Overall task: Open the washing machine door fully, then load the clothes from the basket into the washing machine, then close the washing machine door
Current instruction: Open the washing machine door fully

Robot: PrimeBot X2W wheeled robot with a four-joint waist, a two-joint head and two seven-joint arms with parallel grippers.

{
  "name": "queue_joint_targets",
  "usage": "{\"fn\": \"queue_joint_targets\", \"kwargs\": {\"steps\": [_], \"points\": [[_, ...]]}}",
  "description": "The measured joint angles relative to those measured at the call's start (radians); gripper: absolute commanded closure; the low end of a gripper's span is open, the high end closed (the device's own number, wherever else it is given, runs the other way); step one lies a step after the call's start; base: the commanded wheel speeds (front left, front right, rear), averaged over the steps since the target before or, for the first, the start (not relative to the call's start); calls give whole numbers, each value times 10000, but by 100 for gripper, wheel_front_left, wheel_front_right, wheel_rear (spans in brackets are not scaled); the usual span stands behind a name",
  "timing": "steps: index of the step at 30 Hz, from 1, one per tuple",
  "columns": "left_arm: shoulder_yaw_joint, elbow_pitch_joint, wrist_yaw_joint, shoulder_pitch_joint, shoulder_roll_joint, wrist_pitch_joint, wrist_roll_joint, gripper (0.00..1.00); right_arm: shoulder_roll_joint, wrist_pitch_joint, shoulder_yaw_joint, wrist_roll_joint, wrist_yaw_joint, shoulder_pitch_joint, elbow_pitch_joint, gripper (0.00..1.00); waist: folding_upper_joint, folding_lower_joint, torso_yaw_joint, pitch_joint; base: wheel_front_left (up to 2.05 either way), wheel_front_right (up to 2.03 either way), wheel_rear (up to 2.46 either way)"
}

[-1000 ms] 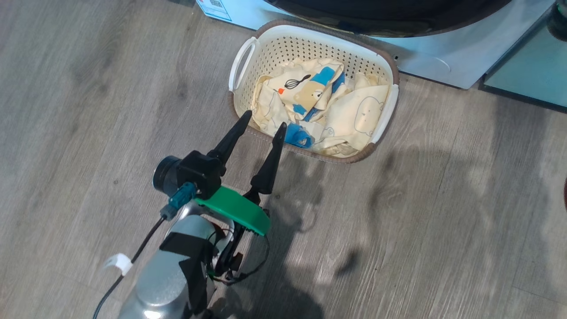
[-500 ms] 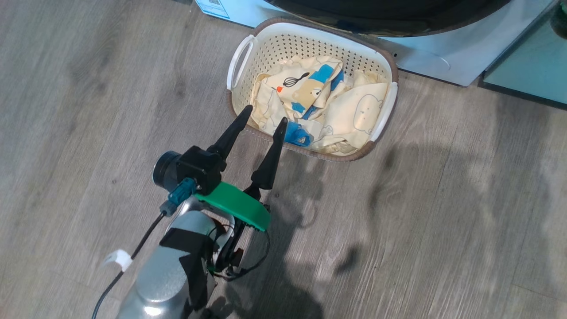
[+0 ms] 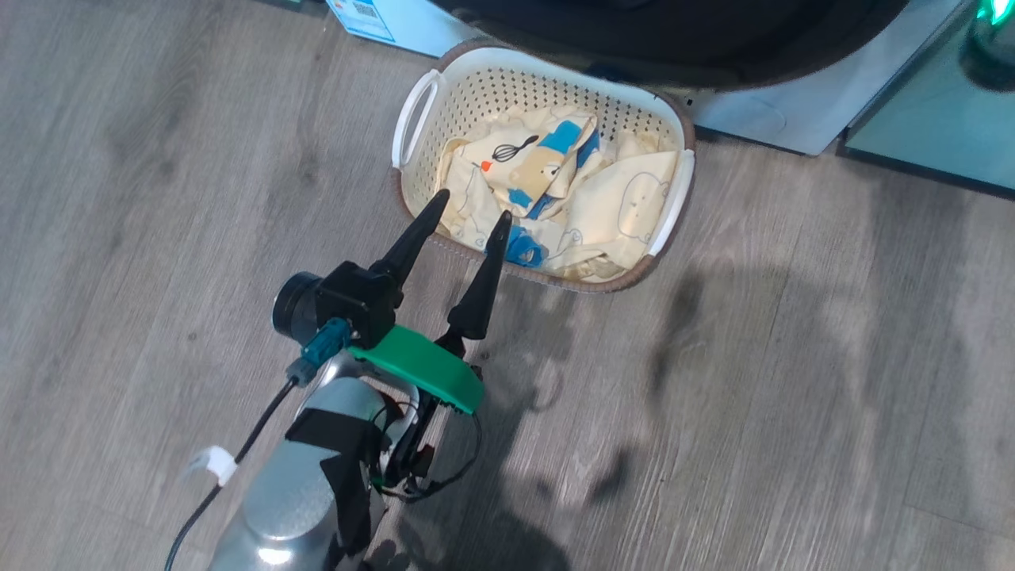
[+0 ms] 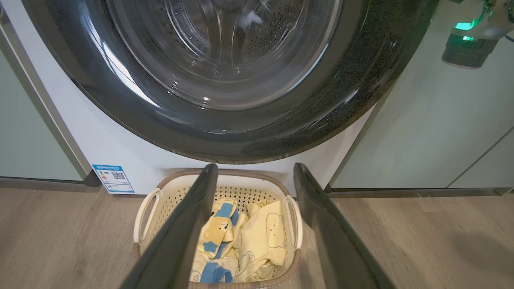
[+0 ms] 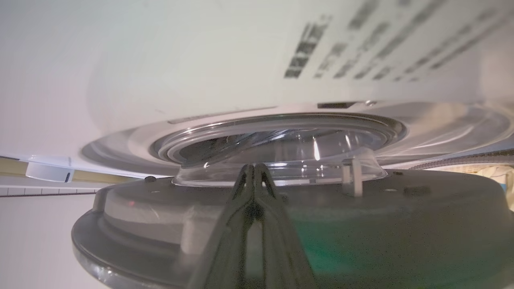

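Washing machine door (image 3: 682, 47), head view: large round door with a glossy black rim, at the top edge of the frame, overhanging the basket; apparently swung partly out.
Basket (image 3: 547, 67): cream perforated plastic with a brown rim, on the grey plank floor (image 3: 793, 396) just beside the foot of the white washing machine (image 3: 745, 119); likely set there for a short carry to the drum.
Clothes (image 3: 626, 206): pale yellow printed garments with blue patches, all inside the basket.
Left gripper (image 3: 473, 205): dark fingers apart, empty, tips over the basket's near rim; seemingly poised to pick.
Left wrist view: spread fingers (image 4: 180, 233) frame the clothes, black door rim above.
Right gripper (image 5: 253, 167), right wrist view: fingers pressed together, holding nothing, lying along the door's grey inner face below the clear glass bowl (image 5: 289, 170); contact unclear, probably there to lever the door wider.
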Motion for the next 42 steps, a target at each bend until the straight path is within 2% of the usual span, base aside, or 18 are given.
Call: {"fn": "queue_joint_targets", "kwargs": {"steps": [7,17,29,42], "points": [[109,82,0,2,0,0,50,0,150,600,259,401,0,885,-836,100,0,0,-88,-250,0,0,0],[255,155,-4,90,0,0,61,0,268,1143,1223,1373,0,2522,-2345,100,0,-1,-239,-758,0,0,0],[407,378,-46,578,0,0,159,0,278,1047,3135,2516,0,4273,-4103,100,0,-2,-337,-1540,0,0,0],[585,499,-121,1242,6,2,265,0,313,792,4648,3175,0,5475,-4936,100,0,-1,-259,-2386,0,0,0]]}}
